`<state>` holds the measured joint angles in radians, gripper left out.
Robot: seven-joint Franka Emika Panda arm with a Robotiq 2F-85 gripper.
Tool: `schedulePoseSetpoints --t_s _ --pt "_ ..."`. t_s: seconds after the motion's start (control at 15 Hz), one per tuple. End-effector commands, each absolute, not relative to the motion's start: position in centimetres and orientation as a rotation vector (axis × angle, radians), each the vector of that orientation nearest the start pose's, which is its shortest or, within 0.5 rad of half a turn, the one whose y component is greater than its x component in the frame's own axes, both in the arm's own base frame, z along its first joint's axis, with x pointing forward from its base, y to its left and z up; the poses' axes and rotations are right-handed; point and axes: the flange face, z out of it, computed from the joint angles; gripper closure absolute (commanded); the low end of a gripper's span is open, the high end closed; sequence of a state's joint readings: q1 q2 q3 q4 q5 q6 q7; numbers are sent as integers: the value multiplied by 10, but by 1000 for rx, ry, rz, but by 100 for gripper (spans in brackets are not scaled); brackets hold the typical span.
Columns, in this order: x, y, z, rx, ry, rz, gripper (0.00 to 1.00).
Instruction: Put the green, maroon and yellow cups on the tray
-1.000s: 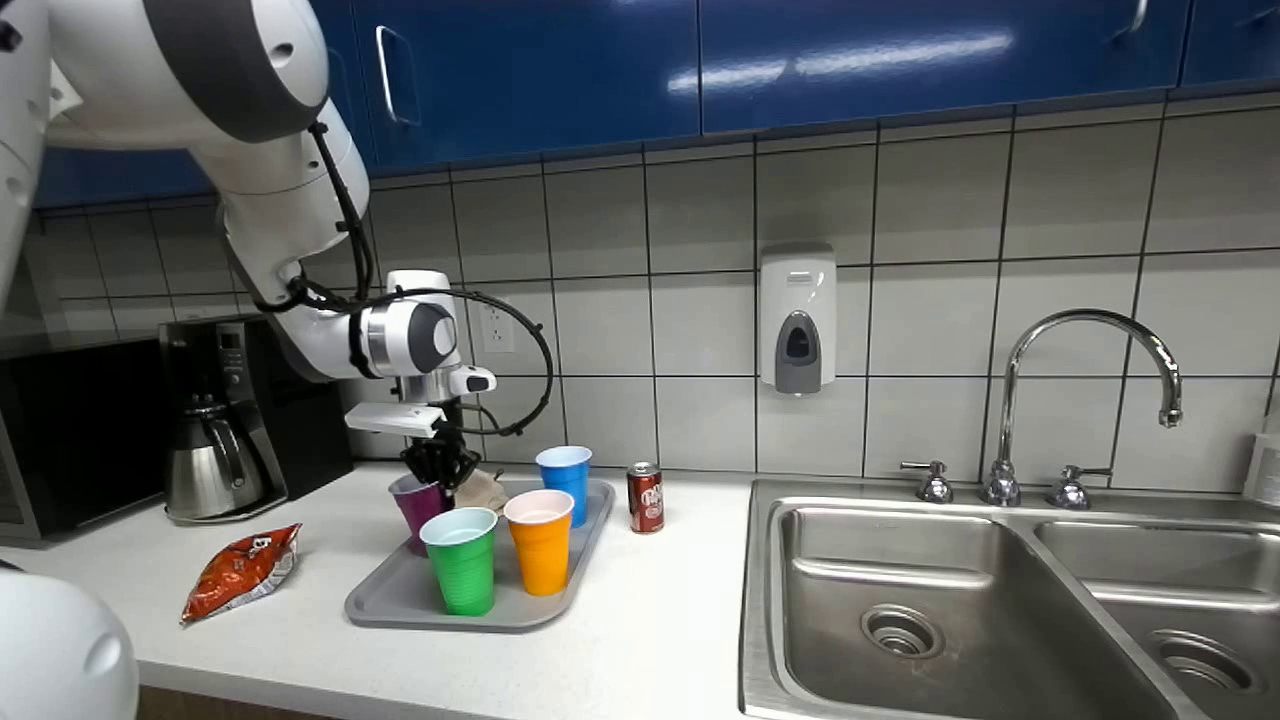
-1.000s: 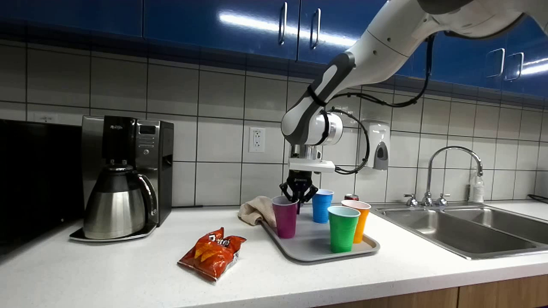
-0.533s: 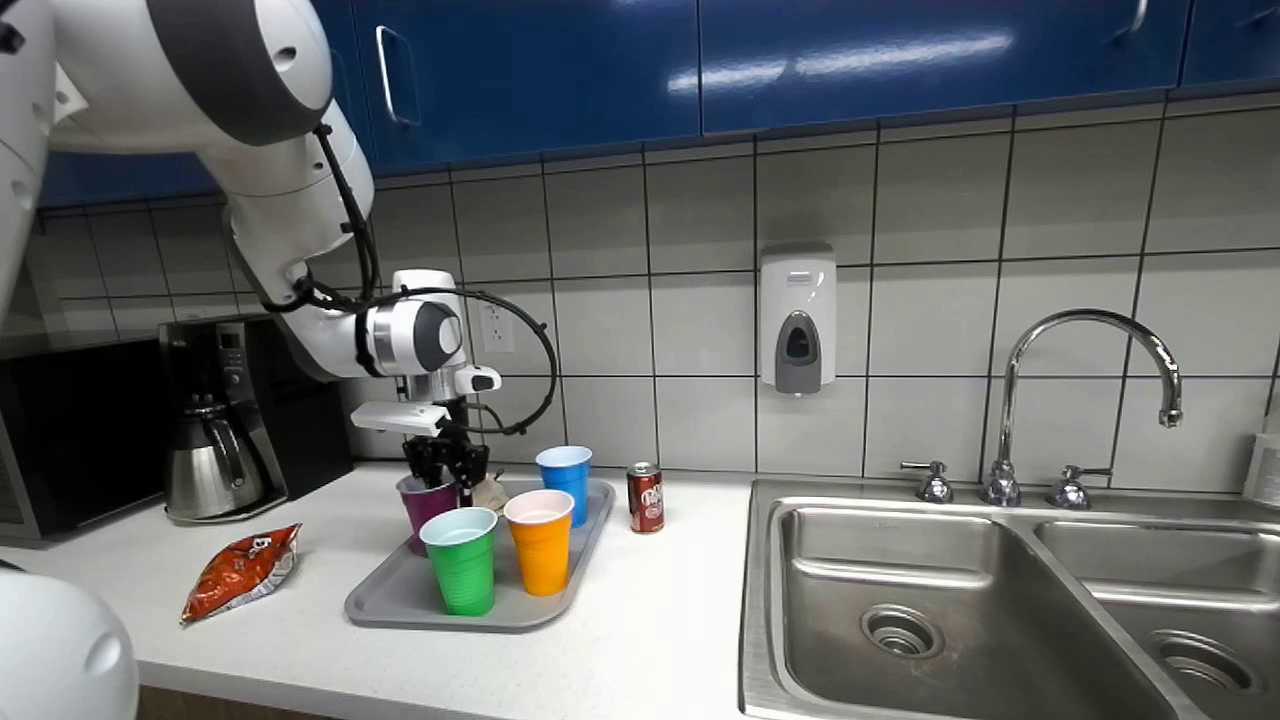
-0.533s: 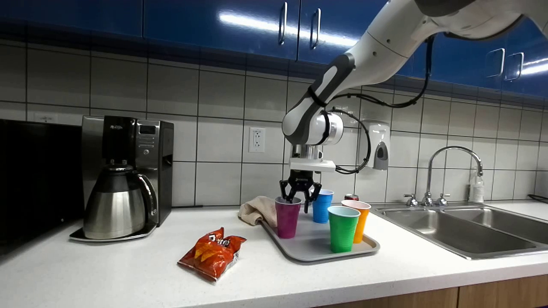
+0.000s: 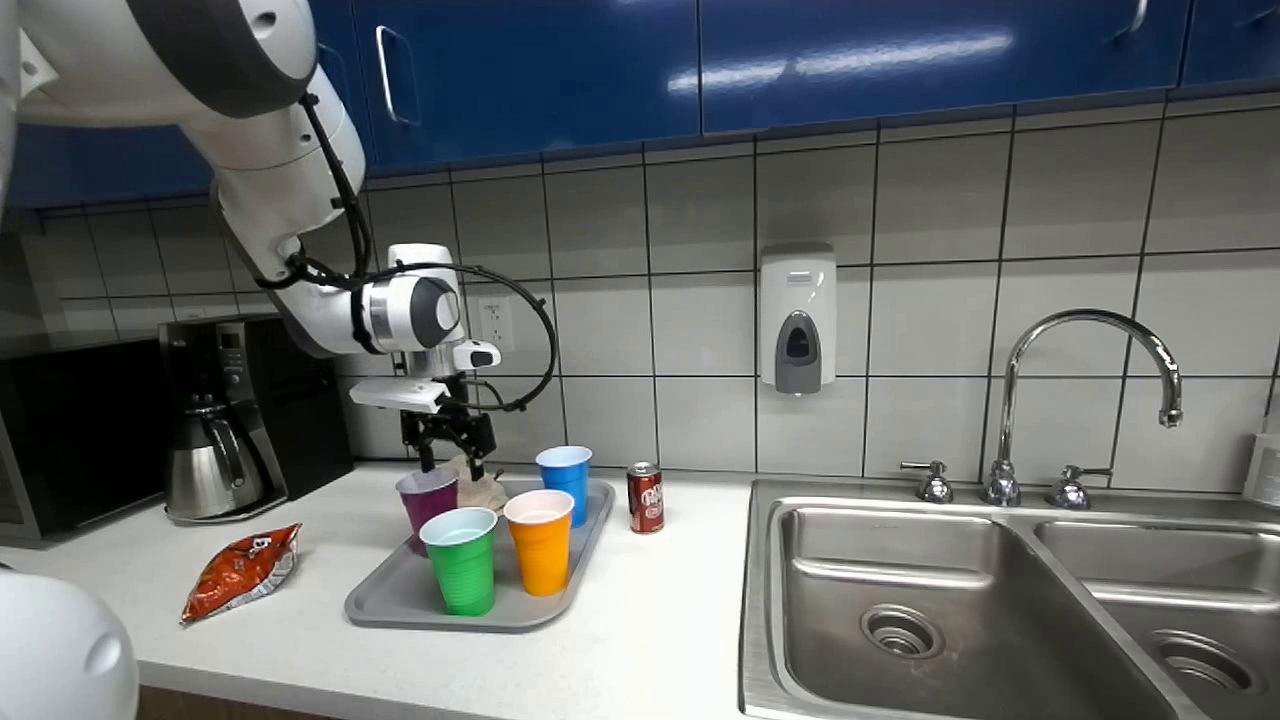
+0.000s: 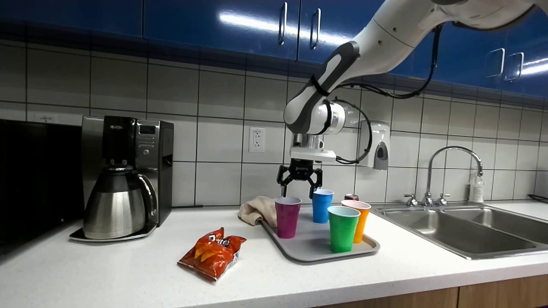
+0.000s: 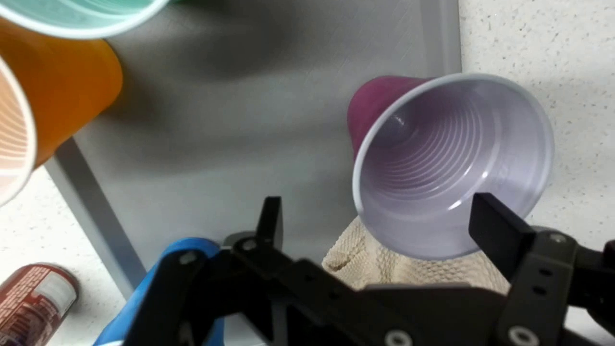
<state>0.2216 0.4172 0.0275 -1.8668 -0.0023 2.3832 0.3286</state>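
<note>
Toward the back edge of the worktop [image 6: 128,269], the spread pincer [image 6: 298,195] should be raised vertically, maroon cup [image 6: 287,219] untouched.

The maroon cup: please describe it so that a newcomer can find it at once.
On the counter, between coffee maker and sink, lies a grey tray. The maroon cup stands at the tray edge nearest the coffee maker, beside a beige cloth. Its purplish colour sets it apart from the green cup, orange cup and blue cup.
</note>
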Motion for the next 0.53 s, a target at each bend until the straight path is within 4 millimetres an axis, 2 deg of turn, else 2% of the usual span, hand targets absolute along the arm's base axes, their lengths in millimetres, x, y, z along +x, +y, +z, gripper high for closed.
schedulePoseSetpoints --t_s 0.0,0.47 --pt "614 153 325 -3108 115 -192 0" --pt "590 144 339 -3119 71 -259 0"
